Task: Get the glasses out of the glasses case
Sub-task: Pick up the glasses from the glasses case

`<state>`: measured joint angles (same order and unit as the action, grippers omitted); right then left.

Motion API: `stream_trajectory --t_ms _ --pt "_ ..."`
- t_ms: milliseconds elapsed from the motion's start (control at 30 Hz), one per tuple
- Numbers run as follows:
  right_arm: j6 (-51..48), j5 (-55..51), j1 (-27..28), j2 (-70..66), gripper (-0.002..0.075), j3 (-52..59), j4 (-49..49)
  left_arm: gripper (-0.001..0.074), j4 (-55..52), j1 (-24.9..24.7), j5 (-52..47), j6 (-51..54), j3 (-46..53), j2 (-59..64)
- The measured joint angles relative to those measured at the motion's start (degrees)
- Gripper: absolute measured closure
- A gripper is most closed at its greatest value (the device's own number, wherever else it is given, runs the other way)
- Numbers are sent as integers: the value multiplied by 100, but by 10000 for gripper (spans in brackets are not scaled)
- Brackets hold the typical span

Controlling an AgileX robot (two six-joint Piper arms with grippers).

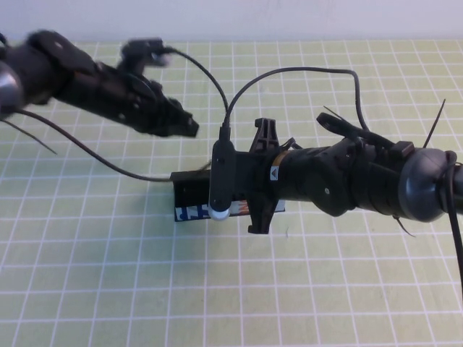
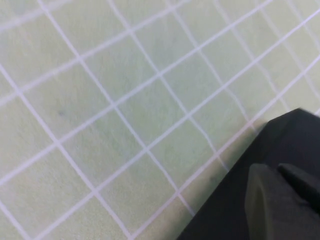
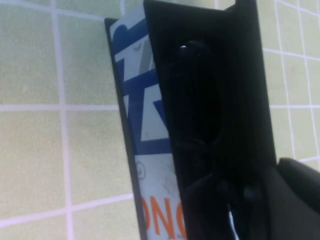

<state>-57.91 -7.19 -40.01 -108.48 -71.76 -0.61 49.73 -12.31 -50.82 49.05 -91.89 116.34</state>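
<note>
one green gridded mat (image 1: 108, 275)

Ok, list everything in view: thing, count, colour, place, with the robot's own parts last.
glasses case: one, black with pale blue front and dark blue and orange lettering, open at table centre.
glasses: one pair, black, lying inside the case.
table: one, pale green with white grid, under everything.
left end effector: one, black, raised behind the case, left of centre.
right end effector: one, black, down in the case, shut on the glasses.
</note>
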Motion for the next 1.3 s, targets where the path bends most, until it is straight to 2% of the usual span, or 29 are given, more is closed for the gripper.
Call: stream_trajectory --t_ms 100,233,400,567,967,1300 --pt "0 36 0 12 727 0 118 739 24 154 -63 206 129 -605" --pt "0 130 12 33 729 0 322 739 517 461 -52 883 833 -1334" --pt "11 215 102 47 730 0 551 739 2005 925 -214 2796 1992 -1703" --pt "22 215 114 69 731 10 629 739 2400 995 -758 3948 2690 -1385" --pt "22 215 114 69 732 10 778 739 3255 995 -1116 5152 2779 -199" --pt "22 215 114 76 732 10 964 739 3575 995 -931 5361 2527 138"
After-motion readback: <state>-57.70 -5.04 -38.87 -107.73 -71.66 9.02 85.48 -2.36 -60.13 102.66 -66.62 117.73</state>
